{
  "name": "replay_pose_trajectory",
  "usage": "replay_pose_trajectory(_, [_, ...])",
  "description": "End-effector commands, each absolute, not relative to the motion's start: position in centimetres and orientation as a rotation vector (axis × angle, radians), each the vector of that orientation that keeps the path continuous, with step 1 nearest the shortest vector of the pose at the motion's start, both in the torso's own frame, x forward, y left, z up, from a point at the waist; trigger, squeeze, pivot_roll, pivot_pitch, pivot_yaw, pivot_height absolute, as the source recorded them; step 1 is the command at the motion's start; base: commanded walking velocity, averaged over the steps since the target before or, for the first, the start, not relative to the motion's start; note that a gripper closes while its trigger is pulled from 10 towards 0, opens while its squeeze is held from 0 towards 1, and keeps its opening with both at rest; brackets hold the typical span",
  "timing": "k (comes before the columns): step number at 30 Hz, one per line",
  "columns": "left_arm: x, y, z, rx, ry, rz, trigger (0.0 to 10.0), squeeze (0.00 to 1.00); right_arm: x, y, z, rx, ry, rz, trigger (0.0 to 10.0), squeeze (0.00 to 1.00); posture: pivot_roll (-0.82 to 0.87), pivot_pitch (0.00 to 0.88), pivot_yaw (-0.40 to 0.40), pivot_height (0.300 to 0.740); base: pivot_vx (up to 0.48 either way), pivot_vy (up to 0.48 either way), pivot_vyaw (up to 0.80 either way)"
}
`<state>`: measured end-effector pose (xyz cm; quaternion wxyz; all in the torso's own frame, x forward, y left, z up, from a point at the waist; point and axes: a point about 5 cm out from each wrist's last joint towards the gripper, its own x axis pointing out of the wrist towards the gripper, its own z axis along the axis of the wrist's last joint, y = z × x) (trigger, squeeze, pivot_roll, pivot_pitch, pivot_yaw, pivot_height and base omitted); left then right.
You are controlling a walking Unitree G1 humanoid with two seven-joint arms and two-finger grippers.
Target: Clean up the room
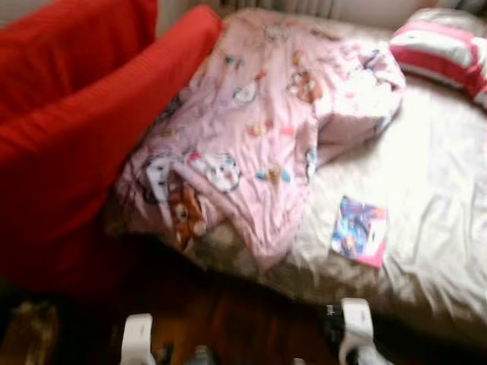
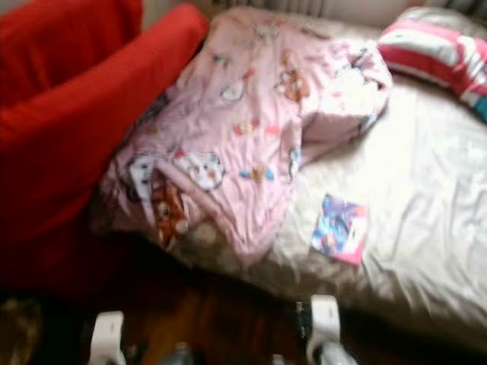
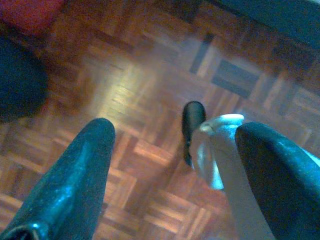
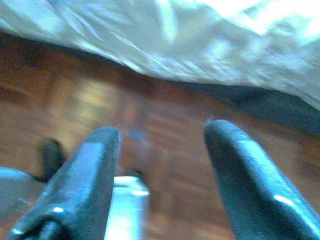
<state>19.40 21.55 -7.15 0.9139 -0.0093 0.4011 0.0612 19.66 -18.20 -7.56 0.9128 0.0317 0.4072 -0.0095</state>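
A crumpled pink blanket (image 1: pixel 259 129) with cartoon animals lies heaped on the left part of a bed with a pale sheet (image 1: pixel 426 190). A small colourful booklet (image 1: pixel 359 231) lies flat on the sheet near the bed's front edge. Both arms hang low in front of the bed. My left gripper (image 3: pixel 170 165) is open above the parquet floor, with nothing between its fingers. My right gripper (image 4: pixel 162 175) is open too, low over the floor beside the hanging sheet (image 4: pixel 175 40).
A red sofa or armchair (image 1: pixel 68 129) stands close on the left, touching the bed's corner. A pink and white striped pillow (image 1: pixel 445 49) lies at the bed's far right. Dark parquet floor (image 1: pixel 228 319) runs between me and the bed.
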Motion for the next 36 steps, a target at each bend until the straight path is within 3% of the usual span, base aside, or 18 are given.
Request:
replay_pose_trajectory(1, [19.1, 21.2, -7.4, -0.037, 0.842, 0.126, 10.0, 0.00, 17.8, -19.0, -8.4, 0.064, 0.902, -0.047, 10.0, 0.00, -0.01, 0.231, 0.000, 0.740, 0.289, 0.000, 0.00])
replay_pose_trajectory(14, [19.1, 21.2, -7.4, -0.044, 0.836, 0.122, 10.0, 0.00, 17.9, -19.0, -8.4, 0.066, 0.886, -0.054, 10.0, 0.00, -0.02, 0.225, -0.001, 0.740, 0.286, 0.000, 0.00])
replay_pose_trajectory(25, [19.3, 21.1, -7.1, -0.058, 0.779, 0.104, 10.0, 0.00, 18.0, -19.0, -8.2, 0.078, 0.847, -0.054, 10.0, 0.00, -0.04, 0.205, -0.004, 0.740, 0.000, 0.000, 0.00])
replay_pose_trajectory(32, [19.6, 20.8, -6.5, -0.108, 0.650, 0.105, 10.0, 0.00, 18.3, -19.1, -7.6, 0.116, 0.733, -0.078, 10.0, 0.00, -0.05, 0.189, -0.008, 0.740, 0.000, 0.000, 0.00])
replay_pose_trajectory(34, [19.6, 20.8, -6.4, -0.113, 0.634, 0.105, 10.0, 0.00, 18.8, -19.1, -7.3, 0.120, 0.702, -0.073, 10.0, 0.00, -0.06, 0.185, -0.009, 0.740, 0.000, 0.000, 0.00])
replay_pose_trajectory(35, [19.7, 20.8, -6.2, -0.118, 0.603, 0.097, 10.0, 0.00, 22.3, -18.8, -4.8, 0.120, 0.520, -0.037, 10.0, 0.00, -0.06, 0.186, -0.008, 0.740, 0.000, 0.000, 0.00])
replay_pose_trajectory(36, [19.7, 20.7, -6.2, -0.119, 0.594, 0.093, 10.0, 0.00, 23.3, -18.7, -3.9, 0.120, 0.457, -0.024, 10.0, 0.00, -0.06, 0.185, -0.008, 0.740, 0.000, 0.000, 0.00])
